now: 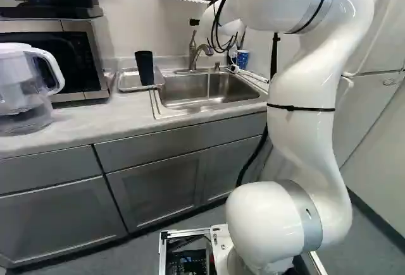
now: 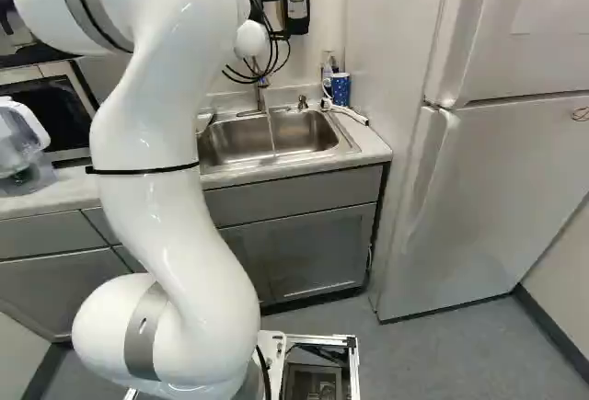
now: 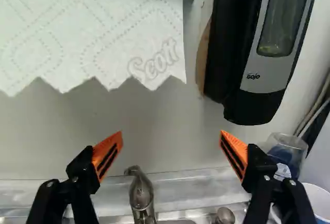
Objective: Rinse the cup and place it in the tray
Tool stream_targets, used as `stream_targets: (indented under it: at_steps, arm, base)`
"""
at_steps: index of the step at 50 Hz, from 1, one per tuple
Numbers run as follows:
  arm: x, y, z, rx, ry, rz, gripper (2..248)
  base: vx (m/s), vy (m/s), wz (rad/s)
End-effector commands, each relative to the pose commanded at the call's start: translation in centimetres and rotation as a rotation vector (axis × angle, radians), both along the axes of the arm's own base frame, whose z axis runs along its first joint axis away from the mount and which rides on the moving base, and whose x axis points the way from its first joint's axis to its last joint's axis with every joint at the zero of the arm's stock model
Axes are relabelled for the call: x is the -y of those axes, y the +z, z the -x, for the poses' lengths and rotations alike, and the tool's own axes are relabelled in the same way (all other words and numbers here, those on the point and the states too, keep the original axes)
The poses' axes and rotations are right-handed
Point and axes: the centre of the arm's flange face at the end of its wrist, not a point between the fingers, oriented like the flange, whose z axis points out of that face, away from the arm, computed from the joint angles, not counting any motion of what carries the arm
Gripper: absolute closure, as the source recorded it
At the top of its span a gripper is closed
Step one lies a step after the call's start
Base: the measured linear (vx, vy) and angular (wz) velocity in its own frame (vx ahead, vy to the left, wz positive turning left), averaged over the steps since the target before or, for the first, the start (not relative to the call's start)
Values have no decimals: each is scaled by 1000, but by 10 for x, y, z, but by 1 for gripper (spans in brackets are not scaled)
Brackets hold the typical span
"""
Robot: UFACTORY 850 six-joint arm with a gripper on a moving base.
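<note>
gripper [image 1: 194, 22] stands wide open, holds nothing. in left base view, black tumbler [image 1: 144, 67] sits at sink's [image 1: 190, 111] 10 o'clock.

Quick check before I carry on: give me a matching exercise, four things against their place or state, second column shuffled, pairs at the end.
Things:
1. Gripper
2. Dark cup
3. Blue cup
4. Soap dispenser

Place or state:
A. Upright at the tray
B. Mounted on the wall
C. Open
D. Near the back right corner of the sink

Right pairs: 1-C, 2-A, 3-D, 4-B
</note>
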Motion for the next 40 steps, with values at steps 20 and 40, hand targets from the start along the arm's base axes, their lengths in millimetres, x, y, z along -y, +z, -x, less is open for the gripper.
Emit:
stream_targets:
  at_steps: [20, 40]
  arm:
    - [4, -5, -11, -32, -15, 5, 3]
    - [5, -9, -11, -73, -26, 11, 3]
  base:
    - [0, 0, 0]
    - [0, 0, 0]
